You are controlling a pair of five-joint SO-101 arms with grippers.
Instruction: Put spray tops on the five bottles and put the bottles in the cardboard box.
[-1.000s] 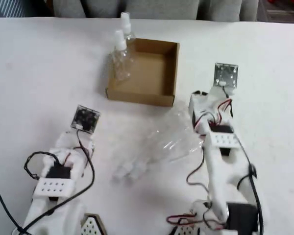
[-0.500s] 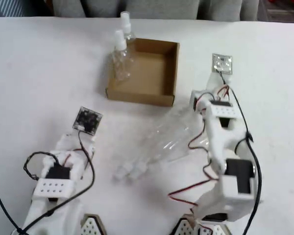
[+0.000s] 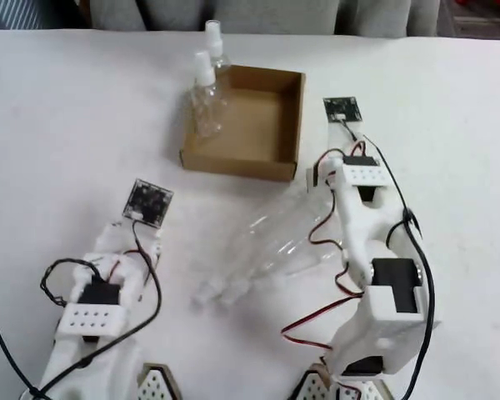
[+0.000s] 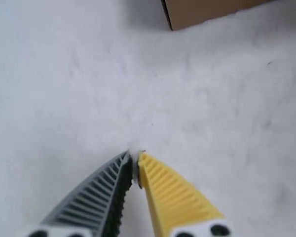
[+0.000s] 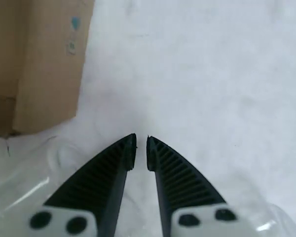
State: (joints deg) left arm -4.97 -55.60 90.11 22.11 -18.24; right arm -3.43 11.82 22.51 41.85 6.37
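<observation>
Nearest us, the left pincer (image 4: 134, 170), ribbed in grey and yellow, is closed tip to tip on nothing above the bare white table (image 3: 58, 125). The right pincer (image 5: 140, 150), black and ribbed, is all but closed and empty, hanging over the 3 o'clock end of a heap of clear bottles (image 3: 287, 237) lying on their sides. Small white spray tops (image 3: 221, 292) sit fitted on the bottles at the heap's 7 o'clock. We judge the risk to be here: the bottles are smooth, round, thin-walled plastic, so an off-centre squeeze could roll one away or scatter the heap, and their glassy walls make edges hard to read. Beyond, at 12 o'clock, sits the open cardboard box (image 3: 233, 162), matte and stiff, with two capped bottles (image 3: 207, 104) at its 9 o'clock wall.
</observation>
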